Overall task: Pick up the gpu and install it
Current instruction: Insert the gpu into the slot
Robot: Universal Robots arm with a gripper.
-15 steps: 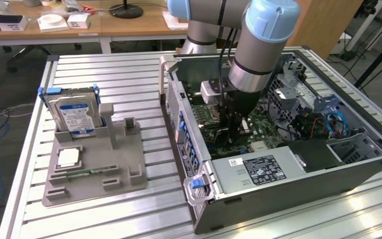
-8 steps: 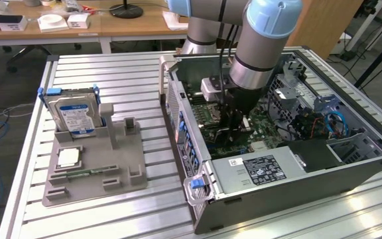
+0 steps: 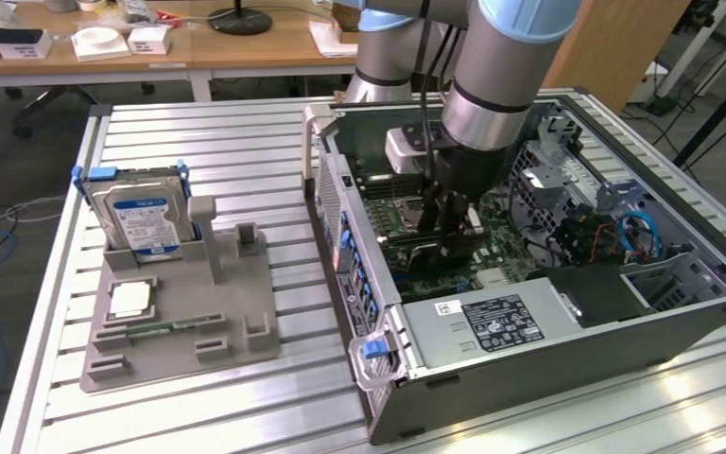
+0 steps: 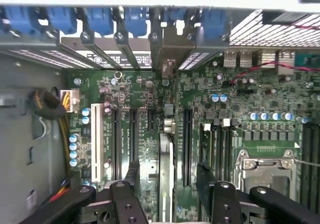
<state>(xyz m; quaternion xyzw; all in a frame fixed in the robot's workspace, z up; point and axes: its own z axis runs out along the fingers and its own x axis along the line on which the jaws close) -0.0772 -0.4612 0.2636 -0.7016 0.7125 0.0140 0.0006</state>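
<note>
Open case point(image 3: 665, 312) on the table, arm reaching down into it over the motherboard point(image 4: 150, 134). Gripper point(image 4: 167, 194) spread wide with the gpu point(image 4: 166, 174) standing edge-on between its fingers point(image 4: 131, 176), long axis along the slots. Contact with the pads is unclear, and the card's lower edge and seating are hidden.
</note>
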